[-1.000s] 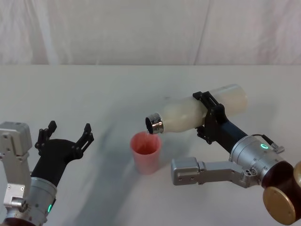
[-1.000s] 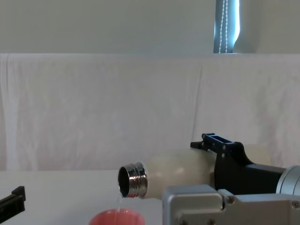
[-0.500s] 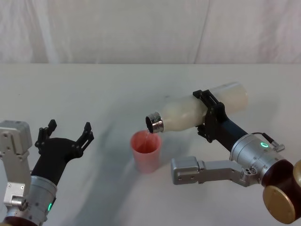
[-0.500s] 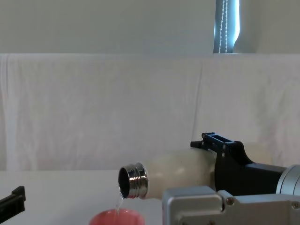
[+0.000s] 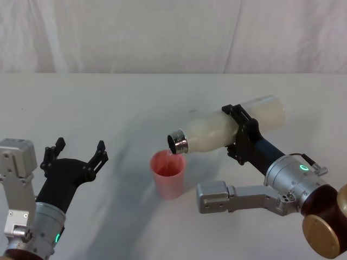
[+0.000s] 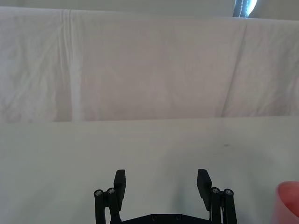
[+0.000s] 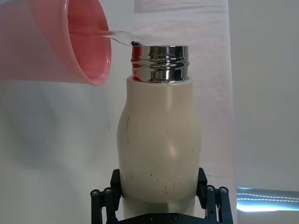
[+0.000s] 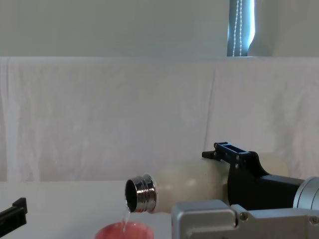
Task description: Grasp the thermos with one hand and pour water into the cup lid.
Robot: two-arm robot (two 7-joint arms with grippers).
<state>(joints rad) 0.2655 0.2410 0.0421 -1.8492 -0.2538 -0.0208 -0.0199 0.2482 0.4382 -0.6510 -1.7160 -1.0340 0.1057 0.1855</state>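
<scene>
The cream-white thermos (image 5: 217, 130) lies nearly level in the air, my right gripper (image 5: 241, 135) shut around its body. Its chrome neck (image 8: 139, 194) points down and left over the pink cup lid (image 5: 168, 174), which stands upright on the table. A thin stream of water runs from the neck into the cup lid (image 7: 70, 42), as the right wrist view with the thermos (image 7: 159, 144) shows. My left gripper (image 5: 76, 154) hovers open to the left of the cup lid, empty, its fingers (image 6: 119, 179) spread above the table.
A white cloth hangs as a backdrop (image 8: 124, 114) behind the table. The cup lid's rim (image 6: 289, 198) shows at the edge of the left wrist view. Bare table lies to the left and behind.
The thermos holds the same tilt, its neck at the same height over the cup lid. Water keeps running. The left arm has not moved.
</scene>
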